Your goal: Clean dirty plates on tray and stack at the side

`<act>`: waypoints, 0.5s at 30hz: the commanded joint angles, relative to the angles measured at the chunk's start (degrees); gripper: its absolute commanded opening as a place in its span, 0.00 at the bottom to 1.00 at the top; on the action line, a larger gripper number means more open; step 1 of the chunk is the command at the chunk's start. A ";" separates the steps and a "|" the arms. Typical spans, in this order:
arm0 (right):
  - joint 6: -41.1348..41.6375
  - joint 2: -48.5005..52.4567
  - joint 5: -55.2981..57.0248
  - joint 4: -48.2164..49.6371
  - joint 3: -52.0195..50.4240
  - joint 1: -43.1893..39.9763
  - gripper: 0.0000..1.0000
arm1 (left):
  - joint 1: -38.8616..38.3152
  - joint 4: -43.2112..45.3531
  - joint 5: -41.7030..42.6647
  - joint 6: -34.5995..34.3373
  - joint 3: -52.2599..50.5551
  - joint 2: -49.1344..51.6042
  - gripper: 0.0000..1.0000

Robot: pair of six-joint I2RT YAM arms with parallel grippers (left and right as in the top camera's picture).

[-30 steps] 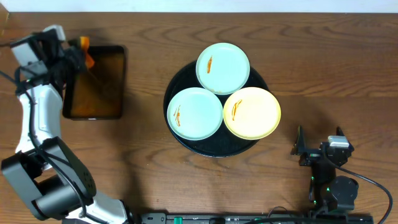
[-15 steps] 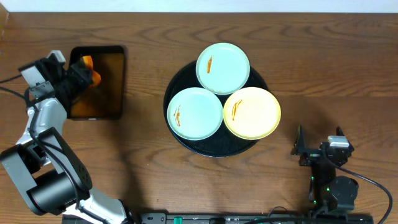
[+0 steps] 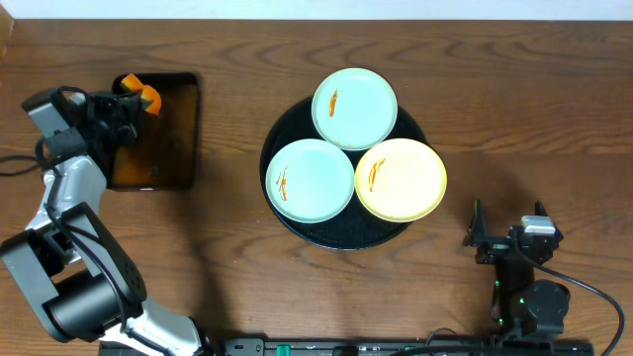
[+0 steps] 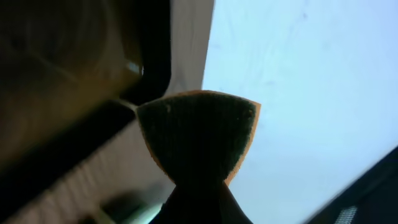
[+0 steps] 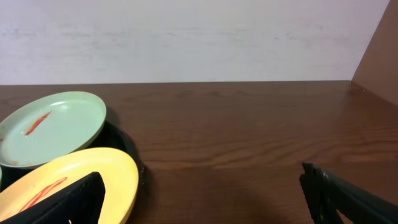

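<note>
Three plates lie on the round black tray (image 3: 287,124): two pale blue-green ones (image 3: 354,107) (image 3: 310,179) and a pale yellow one (image 3: 400,179), each with orange streaks. My left gripper (image 3: 134,100) is at the far left, shut on an orange sponge (image 3: 148,97) held over the corner of the small tray. The left wrist view shows the sponge's dark green face (image 4: 199,137) pinched in the left gripper (image 4: 198,194). My right gripper (image 3: 492,235) rests open at the lower right, to the right of the yellow plate (image 5: 74,180) and the farther green plate (image 5: 53,127).
A small rectangular black tray of brown liquid (image 3: 156,138) sits at the left by the left gripper. Bare wooden table (image 3: 514,109) spreads to the right of the round tray. A pale wall (image 5: 199,37) bounds the table's far edge.
My left gripper has turned with the sponge and dipped slightly over the small tray's top-left corner. The plates and the right arm have not moved.
</note>
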 commanded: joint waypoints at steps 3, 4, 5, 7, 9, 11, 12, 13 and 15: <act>-0.63 -0.22 0.15 -0.22 -0.09 0.85 0.99 | 0.09 0.26 5.86 -21.00 0.39 -0.50 0.07; -0.63 -0.22 0.15 -0.22 -0.09 0.85 0.99 | 0.09 0.26 5.86 -21.44 0.39 -0.50 0.08; -0.63 -0.22 0.15 -0.22 -0.09 0.85 0.99 | 0.09 0.28 5.84 -22.10 0.39 -0.50 0.07; -0.63 -0.22 0.17 -0.22 -0.09 0.85 0.99 | 0.31 0.31 5.53 -22.08 0.39 -0.50 0.07; -0.63 -0.24 0.15 -0.22 -0.09 0.85 0.99 | 0.70 0.31 4.92 -22.08 0.39 -0.50 0.07; -0.63 -0.24 0.17 -0.22 -0.09 0.85 0.99 | 1.40 0.24 3.41 -22.03 0.39 -0.50 0.08; -0.63 -0.24 0.15 -0.22 -0.09 0.85 0.99 | 1.92 -0.13 2.80 -22.05 0.39 -0.50 0.08; -0.63 -0.24 0.15 -0.22 -0.09 0.85 0.99 | 2.54 -0.39 2.58 -22.05 0.39 -0.50 0.08; -0.63 -0.24 0.15 -0.22 -0.09 0.85 0.99 | 3.52 -1.92 2.58 -22.05 0.39 -0.50 0.07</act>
